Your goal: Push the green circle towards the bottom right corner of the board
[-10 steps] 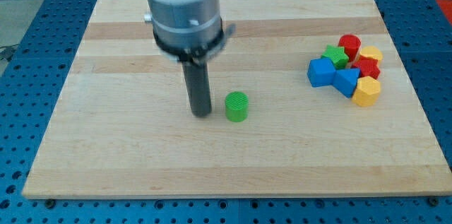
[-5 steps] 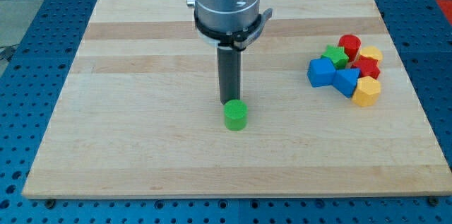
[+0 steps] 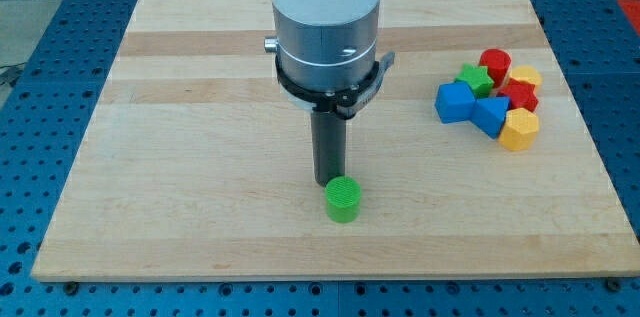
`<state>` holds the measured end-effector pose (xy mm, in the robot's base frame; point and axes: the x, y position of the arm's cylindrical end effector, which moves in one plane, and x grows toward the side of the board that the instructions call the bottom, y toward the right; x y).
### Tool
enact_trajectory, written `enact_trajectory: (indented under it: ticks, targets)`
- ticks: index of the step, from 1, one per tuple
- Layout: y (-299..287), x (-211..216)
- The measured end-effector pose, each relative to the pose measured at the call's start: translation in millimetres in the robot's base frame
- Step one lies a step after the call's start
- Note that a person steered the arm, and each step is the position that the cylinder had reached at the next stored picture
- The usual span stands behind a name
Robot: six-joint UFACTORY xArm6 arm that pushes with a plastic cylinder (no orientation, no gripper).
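The green circle [image 3: 343, 200] is a small green cylinder standing on the wooden board [image 3: 180, 177], below the board's middle. My tip [image 3: 328, 181] is the lower end of the dark rod. It stands just above and slightly left of the green circle in the view, touching or nearly touching its upper edge. The arm's grey housing rises above the rod toward the view's top.
A cluster of blocks sits at the view's right: a blue block [image 3: 454, 103], a blue triangle-like block [image 3: 491, 114], a green star [image 3: 474, 80], two red blocks [image 3: 495, 61] [image 3: 518, 95] and two yellow blocks [image 3: 518, 130] [image 3: 527, 78].
My tip went from the green circle's left side to its upper side, then pushed down the view. The green circle slid toward the view's bottom and slightly right.
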<state>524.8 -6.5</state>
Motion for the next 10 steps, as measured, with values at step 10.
enact_trajectory:
  ticks: [10]
  targets:
    - [142,29]
